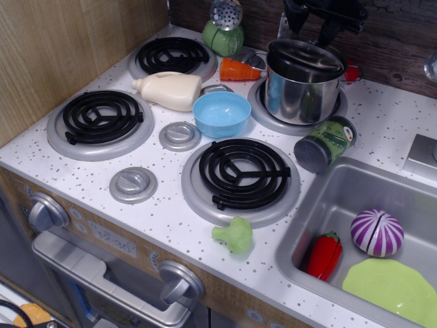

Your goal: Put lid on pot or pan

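Pot [302, 85] on back right burner, hemmed in: carrot [239, 69] and blue bowl [220, 113] to its left, green can [326, 143] lying just in front. Gripper [313, 20] hangs right above it. Front burner [239, 174] bare, open approach there.

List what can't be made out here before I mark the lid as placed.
All in the single camera view:
- Gripper: cut off by the top edge and dark against the backsplash, so open or shut is unclear.
- Pot: its top is dark and glossy, with no knob visible. Seated lid or open mouth cannot be told.
- Red item: mostly hidden behind the pot.
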`<state>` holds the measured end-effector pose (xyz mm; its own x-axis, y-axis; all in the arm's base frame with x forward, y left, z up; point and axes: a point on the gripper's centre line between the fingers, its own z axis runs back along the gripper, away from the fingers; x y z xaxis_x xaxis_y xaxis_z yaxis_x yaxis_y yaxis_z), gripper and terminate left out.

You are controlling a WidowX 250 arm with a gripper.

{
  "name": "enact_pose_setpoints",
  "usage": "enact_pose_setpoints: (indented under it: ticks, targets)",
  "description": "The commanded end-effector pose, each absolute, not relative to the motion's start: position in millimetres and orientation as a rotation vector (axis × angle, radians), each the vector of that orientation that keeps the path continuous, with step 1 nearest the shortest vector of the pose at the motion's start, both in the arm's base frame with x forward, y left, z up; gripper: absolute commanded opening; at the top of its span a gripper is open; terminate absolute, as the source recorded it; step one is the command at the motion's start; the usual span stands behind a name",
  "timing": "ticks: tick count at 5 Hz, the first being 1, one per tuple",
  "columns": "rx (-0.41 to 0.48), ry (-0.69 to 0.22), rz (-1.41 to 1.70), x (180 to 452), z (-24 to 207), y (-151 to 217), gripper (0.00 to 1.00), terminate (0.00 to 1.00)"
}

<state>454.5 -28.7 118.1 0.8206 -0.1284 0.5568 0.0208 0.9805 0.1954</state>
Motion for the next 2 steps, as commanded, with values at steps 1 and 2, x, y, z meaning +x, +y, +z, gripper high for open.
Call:
enact_pose_setpoints:
  ticks: [1, 2]
  targets:
    - [0.179, -0.714, -0.056, 475.0, 137.7, -22.3, 1.00, 0.00]
    - [0.179, -0.714, -0.056, 475.0, 137.7, -22.3, 1.00, 1.00]
